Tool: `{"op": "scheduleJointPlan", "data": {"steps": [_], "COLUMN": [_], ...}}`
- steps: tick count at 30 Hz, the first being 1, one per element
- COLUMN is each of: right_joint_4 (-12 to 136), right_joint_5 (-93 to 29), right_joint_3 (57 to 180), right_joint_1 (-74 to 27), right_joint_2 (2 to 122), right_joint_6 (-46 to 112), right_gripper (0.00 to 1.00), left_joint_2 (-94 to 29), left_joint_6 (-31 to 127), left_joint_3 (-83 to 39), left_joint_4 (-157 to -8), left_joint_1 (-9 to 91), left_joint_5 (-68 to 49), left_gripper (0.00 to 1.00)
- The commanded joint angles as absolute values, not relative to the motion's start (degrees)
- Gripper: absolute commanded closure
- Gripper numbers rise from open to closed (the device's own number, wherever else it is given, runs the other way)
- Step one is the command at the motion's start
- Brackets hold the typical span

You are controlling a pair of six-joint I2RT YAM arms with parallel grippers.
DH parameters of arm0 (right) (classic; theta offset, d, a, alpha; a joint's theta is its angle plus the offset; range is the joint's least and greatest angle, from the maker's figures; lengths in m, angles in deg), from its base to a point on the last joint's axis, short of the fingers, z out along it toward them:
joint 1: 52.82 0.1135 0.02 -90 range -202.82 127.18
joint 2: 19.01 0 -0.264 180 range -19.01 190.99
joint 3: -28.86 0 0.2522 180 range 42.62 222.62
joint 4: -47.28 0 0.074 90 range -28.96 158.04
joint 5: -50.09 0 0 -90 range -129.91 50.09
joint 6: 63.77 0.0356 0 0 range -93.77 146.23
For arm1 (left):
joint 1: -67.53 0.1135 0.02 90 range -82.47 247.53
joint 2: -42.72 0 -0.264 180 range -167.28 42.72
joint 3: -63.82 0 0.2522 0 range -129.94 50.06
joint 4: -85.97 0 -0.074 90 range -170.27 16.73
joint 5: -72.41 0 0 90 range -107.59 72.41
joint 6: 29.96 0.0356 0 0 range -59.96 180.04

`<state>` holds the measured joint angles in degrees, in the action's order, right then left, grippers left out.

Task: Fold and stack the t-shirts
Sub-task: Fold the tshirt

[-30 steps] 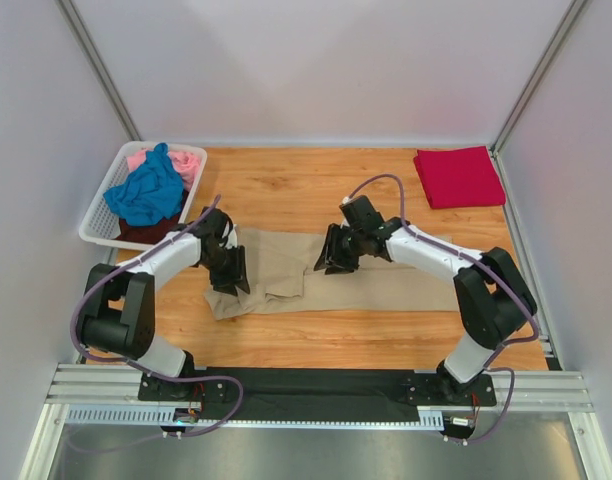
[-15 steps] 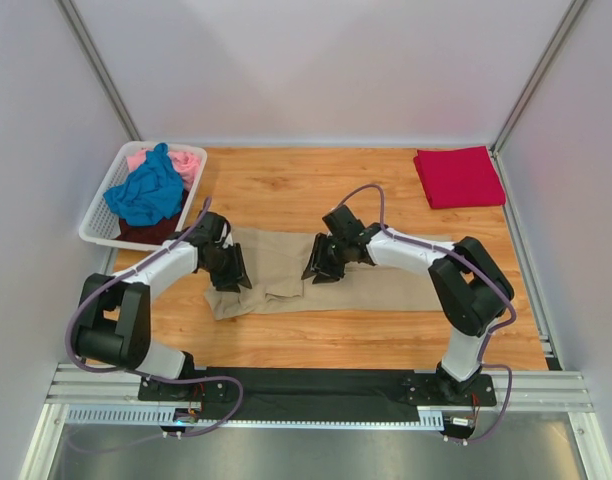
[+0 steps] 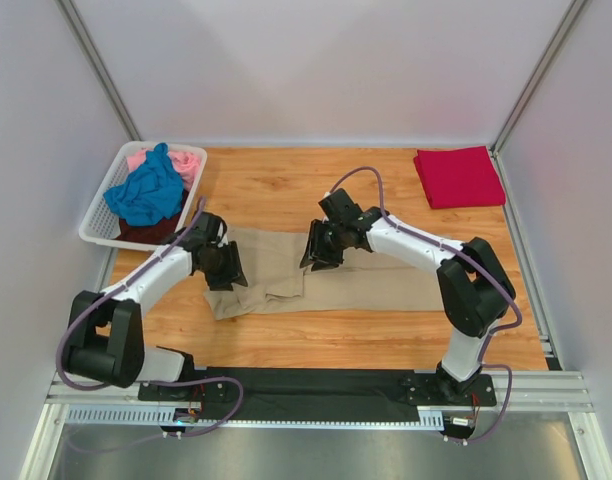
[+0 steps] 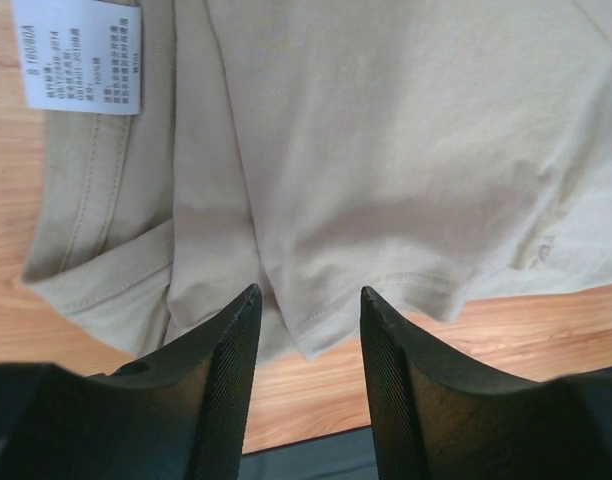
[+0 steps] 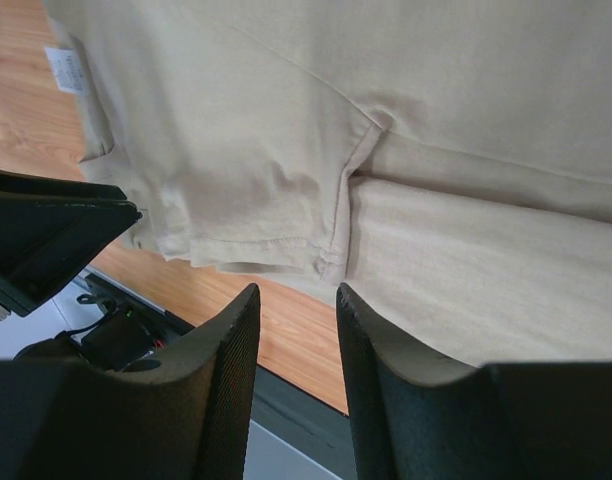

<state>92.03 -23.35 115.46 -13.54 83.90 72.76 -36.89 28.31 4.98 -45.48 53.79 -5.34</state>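
The wooden counter (image 3: 286, 190) carries all items. The tan t-shirt (image 3: 366, 285) lies flat on it beneath both tools, partly folded, with its longer part running out to the right of the right tool (image 5: 296, 295) and its folded end under the left tool (image 4: 306, 300). The white lattice basket (image 3: 98, 212) sits beyond and to the left of the left tool, near it but apart. The crimson t-shirt (image 3: 458, 176), folded into a neat square, lies at the far right corner, well apart from the right tool. In the basket, the blue t-shirt (image 3: 146, 192) lies bunched on top, the pink t-shirt (image 3: 186, 163) behind it, and the dark t-shirt (image 3: 146, 231) underneath at the near end. Left tool: fingers parted, nothing between them, poised just above a sleeve hem at the shirt's near edge. Right tool: fingers parted by a narrower gap, holding nothing, poised above a folded edge of the tan cloth. A white label (image 4: 78, 55) shows at the collar, ahead and to the left of the left tool.
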Motion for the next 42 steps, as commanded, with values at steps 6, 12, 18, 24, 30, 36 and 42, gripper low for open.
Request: {"op": "scheduleJointPlan", "data": {"steps": [6, 12, 18, 24, 30, 36, 42], "right_joint_4": [90.4, 85.0, 84.0, 83.1, 80.7, 80.4, 80.5], "right_joint_5": [-21.4, -21.3, -21.5, -21.9, -20.6, -20.2, -20.2], "right_joint_3": [115.5, 111.5, 110.9, 110.5, 110.0, 110.4, 110.0], "right_joint_1": [-13.5, -12.2, -10.2, -10.0, -9.9, -9.9, -10.0], "right_joint_2": [82.6, 83.4, 86.4, 89.2, 90.9, 91.3, 88.8], "right_joint_6": [69.2, 70.4, 69.8, 69.5, 70.7, 70.4, 70.0], "right_gripper": [0.61, 0.6, 0.6, 0.61, 0.62, 0.64, 0.84], "left_joint_2": [-25.3, -27.0, -29.2, -30.0, -31.1, -30.5, -30.7], "left_joint_6": [25.2, 21.7, 20.0, 19.4, 20.0, 19.7, 18.8], "left_joint_3": [6.4, 13.7, 15.8, 15.4, 14.3, 14.2, 13.4], "left_joint_4": [-44.9, -51.5, -55.0, -56.0, -54.3, -54.6, -55.3], "left_joint_1": [54.4, 54.4, 54.4, 54.4, 54.4, 54.4, 54.4], "left_joint_5": [-4.9, 0.1, 1.7, 0.7, 0.0, -0.5, 1.2], "left_gripper": [0.46, 0.47, 0.5, 0.5, 0.57, 0.6, 0.93]}}
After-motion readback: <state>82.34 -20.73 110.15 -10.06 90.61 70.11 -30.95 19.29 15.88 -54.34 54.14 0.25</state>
